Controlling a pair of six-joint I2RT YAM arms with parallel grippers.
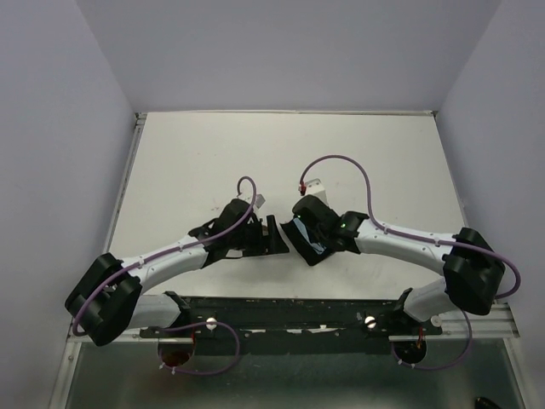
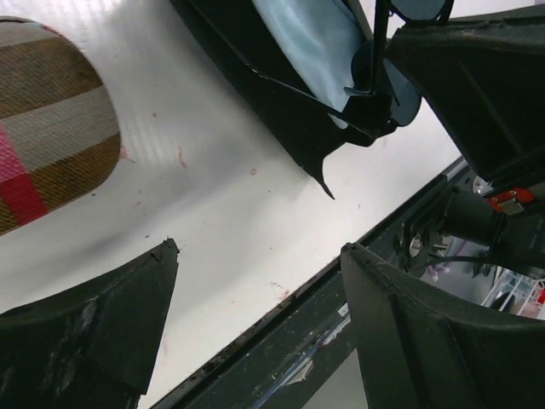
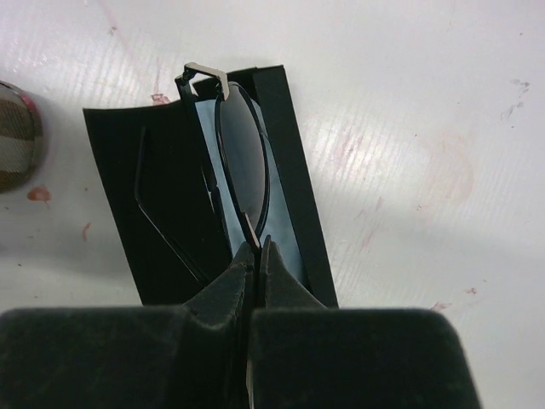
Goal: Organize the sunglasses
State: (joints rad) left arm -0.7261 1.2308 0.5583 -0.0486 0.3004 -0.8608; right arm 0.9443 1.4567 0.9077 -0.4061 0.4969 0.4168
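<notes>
My right gripper is shut on the rim of the black-framed sunglasses. It holds them edge-up over the open black case, against its light-blue lining. The left wrist view shows the same case, the glasses and the right gripper's body above them. My left gripper is open and empty, close to the case's left side, over bare table near the front edge. In the top view both grippers, the left one and the right one, meet at the case. The orange sunglasses are out of view.
The plaid case lies just behind my left gripper and shows at the left edge of the right wrist view. A black rail runs along the table's near edge. White walls enclose the table.
</notes>
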